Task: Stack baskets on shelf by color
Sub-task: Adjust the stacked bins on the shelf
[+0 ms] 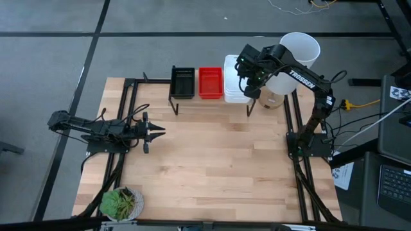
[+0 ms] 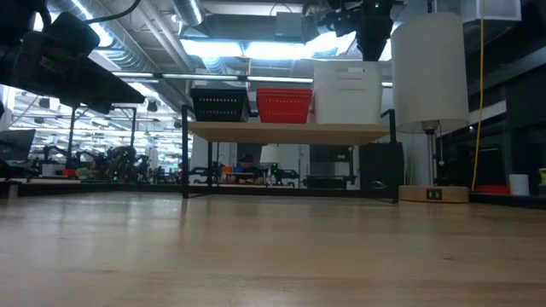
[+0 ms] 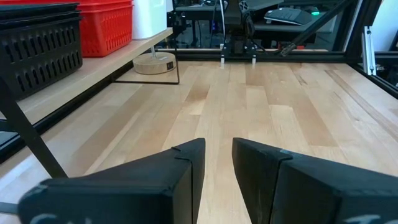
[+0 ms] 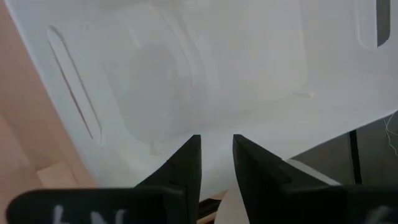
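The shelf (image 1: 205, 101) (image 2: 290, 132) stands along the table's far edge on thin black legs. On it sit a black basket stack (image 1: 182, 82) (image 2: 219, 104), a red basket stack (image 1: 210, 82) (image 2: 284, 105) and a white basket stack (image 1: 232, 80) (image 2: 345, 92), side by side. My right gripper (image 1: 248, 86) (image 2: 373, 56) (image 4: 216, 155) points down at the white stack's right end, its fingers nearly together. My left gripper (image 1: 160, 130) (image 3: 219, 162) waits low over the table's left part, slightly open, pointing toward the right edge. My right gripper comes from above, pointing down, at the right-end rim (image 4: 273, 158) of the top white basket. The fingertips hide the place of contact, so the kind of hold cannot be told. The basket sits level on the white stack on the shelf.
A tall white cylinder (image 1: 297, 50) (image 2: 431, 68) on a round wooden base (image 2: 433, 194) stands just right of the shelf, close to my right arm. A potted plant (image 1: 121, 202) sits at the table's near left corner. Bare wood lies between the arms.
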Robot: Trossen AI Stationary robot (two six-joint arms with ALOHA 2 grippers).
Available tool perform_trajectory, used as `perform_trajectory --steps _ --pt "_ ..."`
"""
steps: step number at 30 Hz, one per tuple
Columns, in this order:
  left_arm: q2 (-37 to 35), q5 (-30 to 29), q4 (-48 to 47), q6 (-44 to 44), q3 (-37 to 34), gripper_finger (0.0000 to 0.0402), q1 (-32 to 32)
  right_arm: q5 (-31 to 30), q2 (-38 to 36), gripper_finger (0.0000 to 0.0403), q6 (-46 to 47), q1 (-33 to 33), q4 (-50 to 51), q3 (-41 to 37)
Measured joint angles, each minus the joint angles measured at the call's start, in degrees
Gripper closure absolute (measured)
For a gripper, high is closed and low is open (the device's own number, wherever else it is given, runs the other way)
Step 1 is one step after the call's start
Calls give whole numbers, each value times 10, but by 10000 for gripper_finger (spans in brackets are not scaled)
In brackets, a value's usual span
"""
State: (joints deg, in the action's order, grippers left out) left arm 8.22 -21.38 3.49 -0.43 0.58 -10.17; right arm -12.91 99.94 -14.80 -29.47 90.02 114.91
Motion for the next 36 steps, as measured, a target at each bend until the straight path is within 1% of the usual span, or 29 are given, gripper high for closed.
perform_trajectory --steps 19,23,32,36 --pt "0 0 0 0 0 327 0 -5 -3 309 -36 0 0 0" --pt "0 0 0 0 0 327 0 -5 -3 309 -21 0 0 0" --pt "0 0 0 0 0 327 0 -5 -3 309 -18 0 0 0" --pt "0 0 0 0 0 327 0 -5 -3 309 4 0 0 0"
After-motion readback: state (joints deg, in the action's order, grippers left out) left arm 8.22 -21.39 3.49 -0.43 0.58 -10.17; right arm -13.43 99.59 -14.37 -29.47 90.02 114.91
